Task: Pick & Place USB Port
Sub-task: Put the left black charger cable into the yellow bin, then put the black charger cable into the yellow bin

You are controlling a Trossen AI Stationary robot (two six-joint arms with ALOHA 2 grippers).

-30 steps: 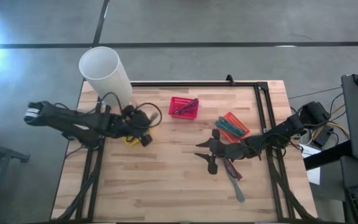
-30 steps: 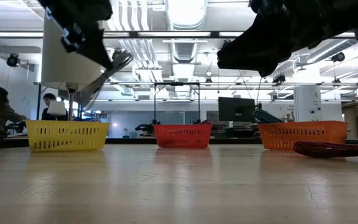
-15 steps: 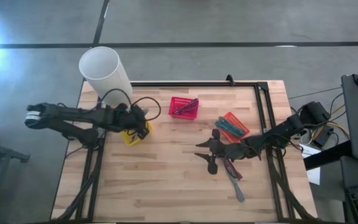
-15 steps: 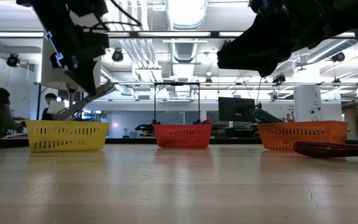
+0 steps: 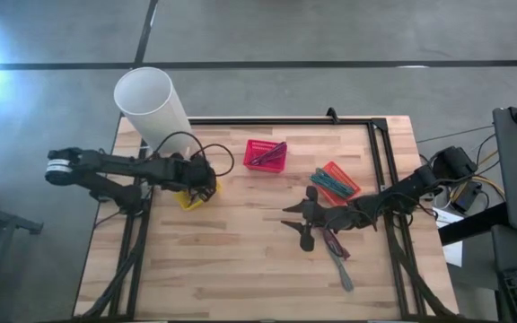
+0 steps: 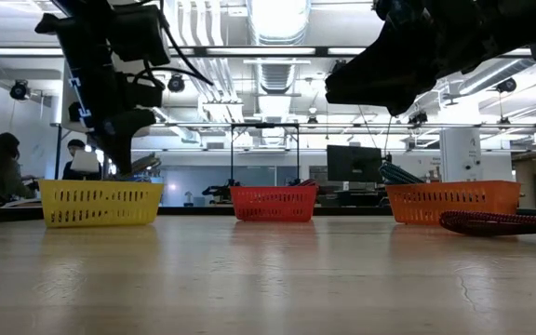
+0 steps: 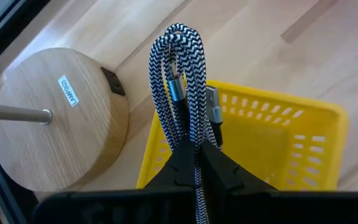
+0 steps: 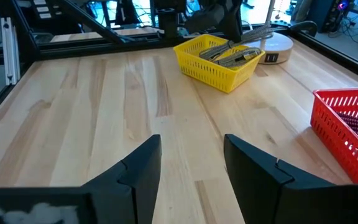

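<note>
The braided USB cable (image 7: 180, 87) is pinched, folded in a loop, in the left end effector (image 7: 194, 163), its metal plugs hanging just ahead of the fingertips over the yellow basket (image 7: 272, 146). Over the last second this end effector has swung in and dropped from above the basket to its mouth, so release looks near. The right end effector (image 8: 188, 163) hovers spread over bare worktop (image 8: 92, 112), well apart from that basket.
</note>
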